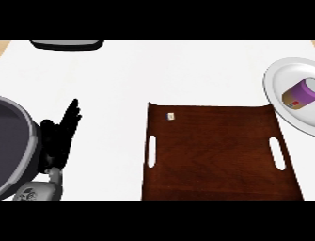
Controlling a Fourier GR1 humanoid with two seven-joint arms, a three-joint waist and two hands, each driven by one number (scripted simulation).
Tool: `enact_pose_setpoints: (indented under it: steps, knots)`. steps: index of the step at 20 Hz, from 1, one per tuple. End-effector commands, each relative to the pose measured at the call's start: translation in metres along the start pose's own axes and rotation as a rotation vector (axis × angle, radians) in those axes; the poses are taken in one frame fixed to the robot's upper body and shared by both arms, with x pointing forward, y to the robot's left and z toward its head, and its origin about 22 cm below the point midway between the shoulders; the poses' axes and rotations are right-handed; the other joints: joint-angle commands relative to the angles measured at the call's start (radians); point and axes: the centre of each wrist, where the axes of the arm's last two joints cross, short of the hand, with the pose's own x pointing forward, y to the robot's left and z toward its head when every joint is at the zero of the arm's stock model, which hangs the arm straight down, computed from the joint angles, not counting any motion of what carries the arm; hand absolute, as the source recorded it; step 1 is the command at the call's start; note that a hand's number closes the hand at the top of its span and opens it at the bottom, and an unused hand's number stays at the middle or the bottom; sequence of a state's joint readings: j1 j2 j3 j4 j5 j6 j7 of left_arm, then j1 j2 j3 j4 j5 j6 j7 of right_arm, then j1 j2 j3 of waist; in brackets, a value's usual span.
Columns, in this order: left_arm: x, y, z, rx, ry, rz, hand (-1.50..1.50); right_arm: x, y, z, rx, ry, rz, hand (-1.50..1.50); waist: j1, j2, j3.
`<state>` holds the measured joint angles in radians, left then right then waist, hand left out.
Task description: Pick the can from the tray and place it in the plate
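Left hand (61, 136) resting at lower left, fingers straight and pressed together, pointing up, holding nothing. Brown tray (219, 155) lying center, slot handles on both sides, small tag near its far left corner. Purple can (303, 93) sitting tilted on white plate (285, 77), far right. Dark object (66, 45) showing at far edge.

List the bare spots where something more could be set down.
Free: the white counter between the dark object at the far edge and the tray; the tray's own surface. Crowded: the plate holds the can; the left hand rests beside the grey bowl.
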<state>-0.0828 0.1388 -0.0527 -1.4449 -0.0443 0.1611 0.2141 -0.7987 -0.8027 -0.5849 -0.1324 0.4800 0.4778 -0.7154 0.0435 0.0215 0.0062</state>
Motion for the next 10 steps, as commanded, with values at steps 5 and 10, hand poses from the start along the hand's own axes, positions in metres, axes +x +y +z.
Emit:
enact_pose_setpoints:
  steps: [5, 10]
  knots:
    - [0.003, -0.013, -0.003, -0.017, 0.003, 0.0, 0.0, -0.012, 0.017, -0.002, 0.078, -0.11, -0.08, -1.5, 0.005, 0.002, 0.0]
    - [0.008, -0.007, 0.008, -0.014, -0.014, -0.02, 0.0, -0.029, 0.011, 0.023, 0.035, -0.076, -0.026, -1.5, 0.008, 0.0, 0.001]
